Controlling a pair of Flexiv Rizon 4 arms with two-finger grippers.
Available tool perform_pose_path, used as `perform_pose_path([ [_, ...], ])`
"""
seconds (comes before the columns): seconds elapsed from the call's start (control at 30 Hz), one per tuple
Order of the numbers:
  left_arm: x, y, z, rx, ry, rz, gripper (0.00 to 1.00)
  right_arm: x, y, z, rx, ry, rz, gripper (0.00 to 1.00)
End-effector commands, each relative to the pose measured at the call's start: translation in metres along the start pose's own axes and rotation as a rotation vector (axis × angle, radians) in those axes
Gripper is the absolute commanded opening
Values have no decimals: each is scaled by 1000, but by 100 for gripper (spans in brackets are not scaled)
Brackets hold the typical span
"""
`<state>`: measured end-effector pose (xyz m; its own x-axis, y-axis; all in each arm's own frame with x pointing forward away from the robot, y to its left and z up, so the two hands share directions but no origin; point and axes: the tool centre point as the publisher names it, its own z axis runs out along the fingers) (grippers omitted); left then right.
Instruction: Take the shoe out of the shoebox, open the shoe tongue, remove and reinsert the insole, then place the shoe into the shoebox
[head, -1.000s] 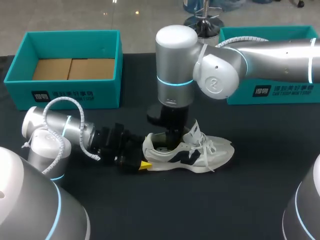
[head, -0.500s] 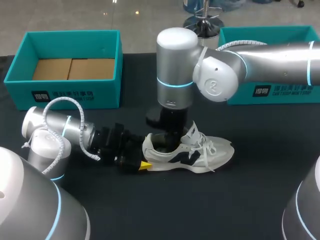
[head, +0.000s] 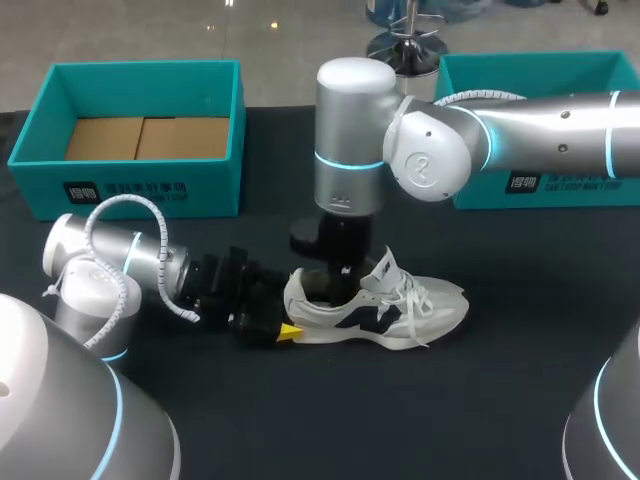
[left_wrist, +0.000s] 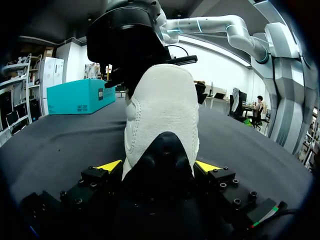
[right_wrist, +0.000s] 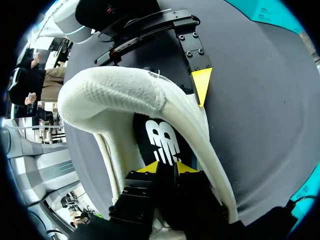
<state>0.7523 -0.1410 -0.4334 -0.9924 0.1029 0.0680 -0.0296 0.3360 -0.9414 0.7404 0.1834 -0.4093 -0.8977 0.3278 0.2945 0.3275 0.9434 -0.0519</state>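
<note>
The shoe (head: 375, 305) stands on its sole on the worktop (head: 500, 400), outside the open teal shoebox (head: 150, 190) behind it. The left jaws clamp the shoe's heel from both sides. The right jaws reach down into the shoe's opening, closed on the black insole (right_wrist: 162, 142).
</note>
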Motion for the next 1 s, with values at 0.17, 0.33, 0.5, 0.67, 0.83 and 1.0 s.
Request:
perform_pose_path([
  [0.17,-1,2,3,0,-3,-1,0,6,2,39,15,-29,7,0],
  [0.33,-1,2,3,0,-3,-1,0,6,1,27,14,-51,3,0],
  [0.5,-1,2,3,0,-3,-1,0,6,2,12,44,-58,15,0],
  [0.67,-1,2,3,0,-3,-1,0,6,-2,-6,38,-84,18,0],
  [0.83,-1,2,3,0,-3,-1,0,6,-7,-26,37,-106,25,0],
  [1.0,-1,2,3,0,-3,-1,0,7,-11,-44,35,-131,34,0],
])
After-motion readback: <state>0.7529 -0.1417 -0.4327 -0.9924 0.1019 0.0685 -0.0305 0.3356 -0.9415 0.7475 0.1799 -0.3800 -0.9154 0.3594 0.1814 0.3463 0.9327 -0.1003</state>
